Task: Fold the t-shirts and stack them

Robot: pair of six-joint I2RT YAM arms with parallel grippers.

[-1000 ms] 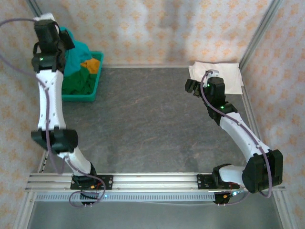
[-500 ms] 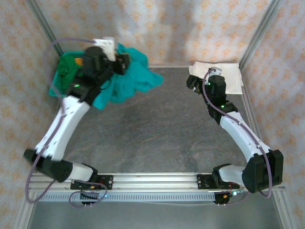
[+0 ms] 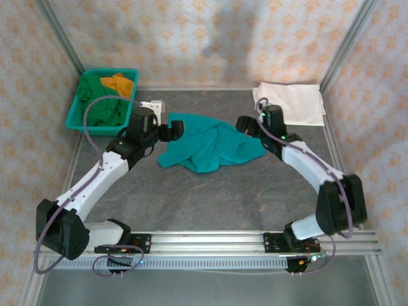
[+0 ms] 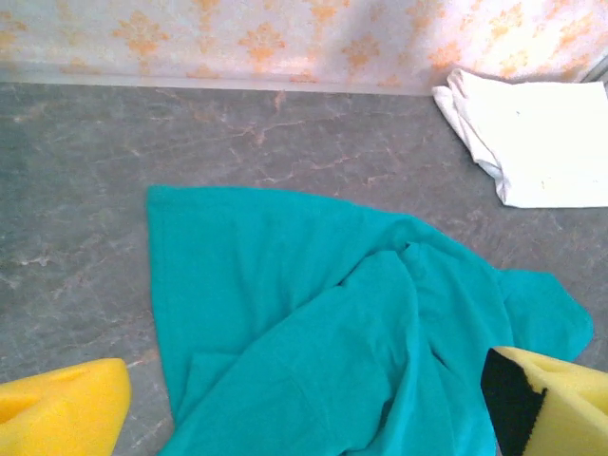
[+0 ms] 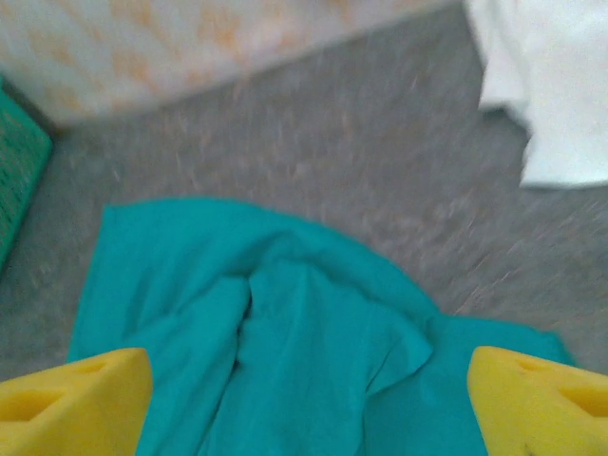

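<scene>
Since a second ago the left arm has swung away from the teal basket [image 3: 72, 116] at the back left, carrying the teal t-shirt [image 3: 210, 148] out with it. That shirt now lies crumpled on the grey table [image 3: 210, 197], a little behind its middle. The right arm has moved only a little, still beside the white t-shirt [image 3: 290, 103] and now at the teal one's right edge.

The left gripper [image 3: 173, 129] sits at the shirt's left edge. In the left wrist view we see its yellow pads [image 4: 66, 408] spread wide apart, with the teal t-shirt [image 4: 313, 323] lying loose below and beyond them, so it has let go. The right gripper [image 3: 244, 123] is likewise spread. In the right wrist view its pads [image 5: 85, 399] stand at either side with the teal cloth [image 5: 285, 332] under them, and nothing is pinched.

The teal shirt shows us only plain, rumpled folds, and we can read no lettering on the side that faces up. The white t-shirt lies folded flat in the back right corner, well apart from the teal one; it also shows in the left wrist view [image 4: 537, 142] and the right wrist view [image 5: 551, 85]. In the basket a dark green t-shirt [image 3: 102, 108] lies heaped, with an orange t-shirt [image 3: 120, 83] behind it.
</scene>
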